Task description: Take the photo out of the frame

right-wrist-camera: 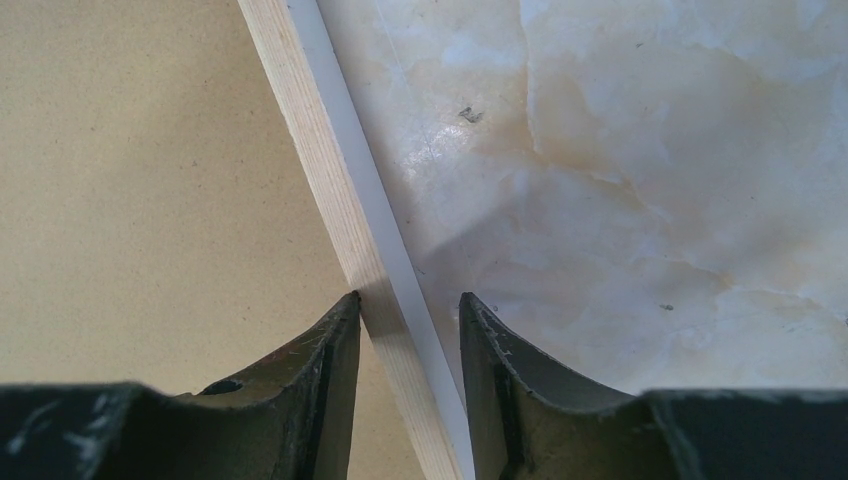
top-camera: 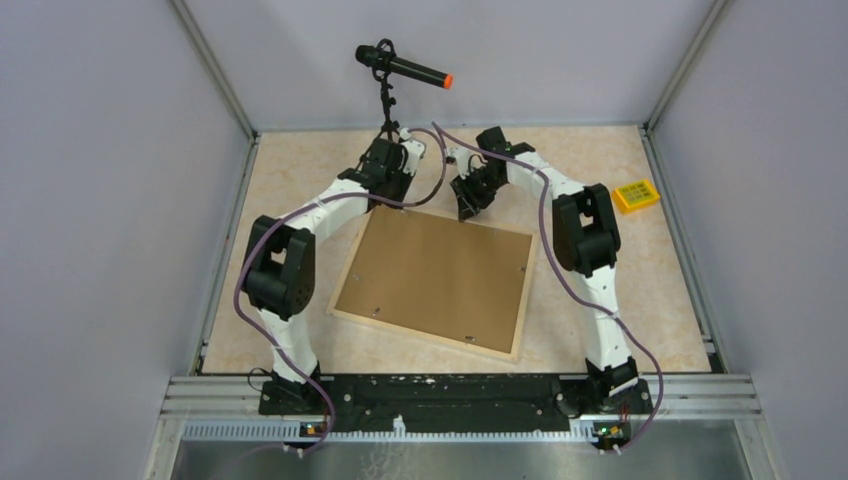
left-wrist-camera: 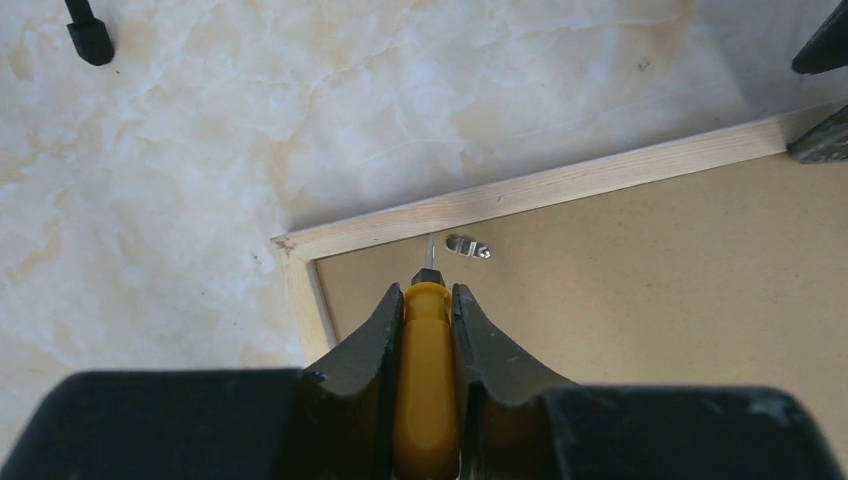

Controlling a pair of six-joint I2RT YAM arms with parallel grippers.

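The frame [top-camera: 435, 280] lies face down in the middle of the table, its brown hardboard back up. The photo is hidden under the back. My left gripper [top-camera: 388, 192] is at the frame's far left corner, shut on a yellow-handled screwdriver [left-wrist-camera: 427, 380]. The screwdriver's metal tip points down at the back board next to a small metal tab [left-wrist-camera: 467, 247], just inside the pale wood rail [left-wrist-camera: 560, 185]. My right gripper [top-camera: 470, 208] is at the frame's far edge. It is open [right-wrist-camera: 410, 300], with its jaws astride the wood rail and white rim [right-wrist-camera: 330, 170].
A black microphone with an orange tip [top-camera: 405, 68] stands on a stand behind the arms; one stand foot [left-wrist-camera: 90, 40] shows in the left wrist view. A yellow block [top-camera: 636, 195] lies at the far right. Grey walls enclose the table.
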